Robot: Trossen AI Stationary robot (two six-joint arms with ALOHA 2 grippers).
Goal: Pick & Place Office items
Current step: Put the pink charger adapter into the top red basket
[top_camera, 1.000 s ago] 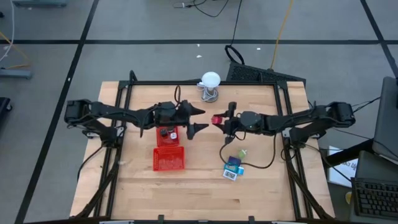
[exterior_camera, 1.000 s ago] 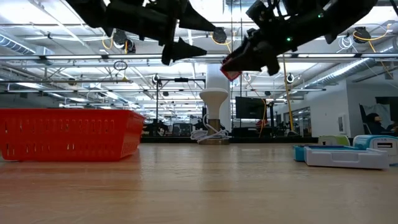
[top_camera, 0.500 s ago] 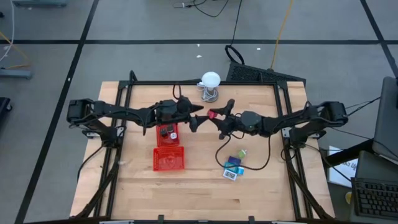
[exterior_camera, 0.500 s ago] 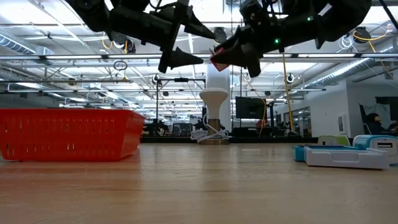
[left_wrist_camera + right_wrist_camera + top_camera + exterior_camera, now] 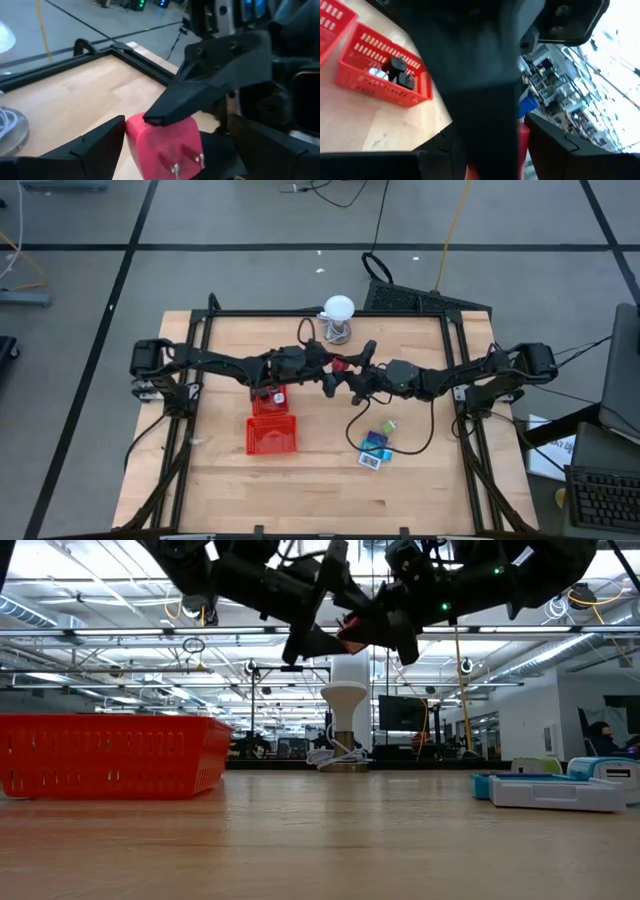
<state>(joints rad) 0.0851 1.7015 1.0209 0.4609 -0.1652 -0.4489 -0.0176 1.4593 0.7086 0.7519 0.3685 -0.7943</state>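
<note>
A small red plug-like piece [image 5: 165,145] with two metal prongs hangs high above the table's middle, seen in the high view [image 5: 338,364] and the low view [image 5: 350,630]. My right gripper [image 5: 347,370] is shut on it. My left gripper [image 5: 177,127] is open, one finger on each side of the red piece; I cannot tell whether they touch it. A teal-blue packet with a white label [image 5: 374,448] and a green piece [image 5: 389,425] lie flat on the table's right near part. My right gripper pinches the red piece between its two fingers, coming level from the table's right. One dark finger [image 5: 210,95] lies over the piece's upper face [image 5: 172,122]. The piece is lifted clear of the table, and its prongs [image 5: 187,162] point toward my left wrist.
Two red mesh trays [image 5: 270,436] sit left of centre, the far one [image 5: 385,75] holding black and white pieces. A white lamp-like piece on a solid round base stands at the far edge. A black cable [image 5: 400,442] loops over the table near the packet.
My left gripper has travelled toward the table's right until its fingers stand on either side of the red piece. My right gripper, still shut on the piece, has carried it a short way toward the table's left and far edge, meeting the left gripper.
</note>
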